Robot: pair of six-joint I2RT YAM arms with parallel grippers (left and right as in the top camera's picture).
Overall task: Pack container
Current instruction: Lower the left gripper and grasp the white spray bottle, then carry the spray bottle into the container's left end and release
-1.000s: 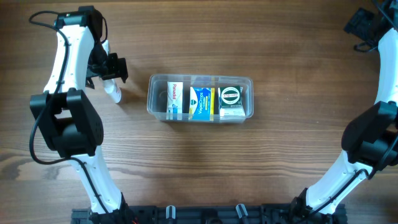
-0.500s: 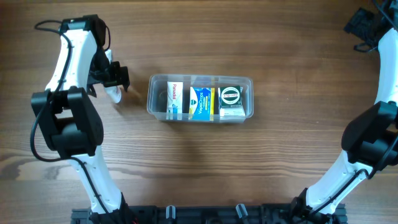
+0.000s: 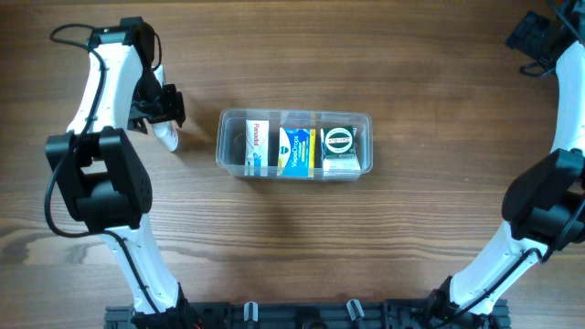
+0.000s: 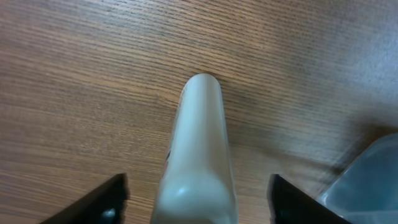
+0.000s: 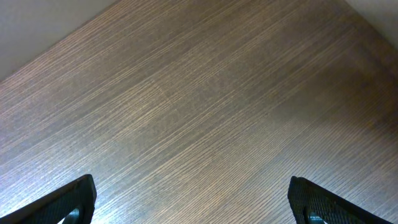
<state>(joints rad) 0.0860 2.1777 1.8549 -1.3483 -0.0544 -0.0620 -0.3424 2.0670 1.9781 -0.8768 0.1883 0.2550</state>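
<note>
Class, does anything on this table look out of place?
One white plastic tube lies on the wooden table outside the clear rectangular plastic container, to its left; the small boxes stand packed inside.

Count taken from the overhead view.
- Container (image 3: 294, 170): one, clear plastic.
- Small boxes inside it: three counted. One white box (image 3: 259, 144) with red print, one blue and yellow box (image 3: 296, 151), one green-label box (image 3: 340, 141). A pale strip below that label could have been a fourth; not resolved.
- White tube (image 3: 167, 134): one.
- Worktop (image 3: 292, 247): one.
- Robot arms: two, left arm (image 3: 96, 82) and right arm (image 3: 571, 110).
- Fingers: two per arm in the wrist views, left fingers (image 4: 109, 199) and right fingers (image 5: 68, 199); four in total.
</note>
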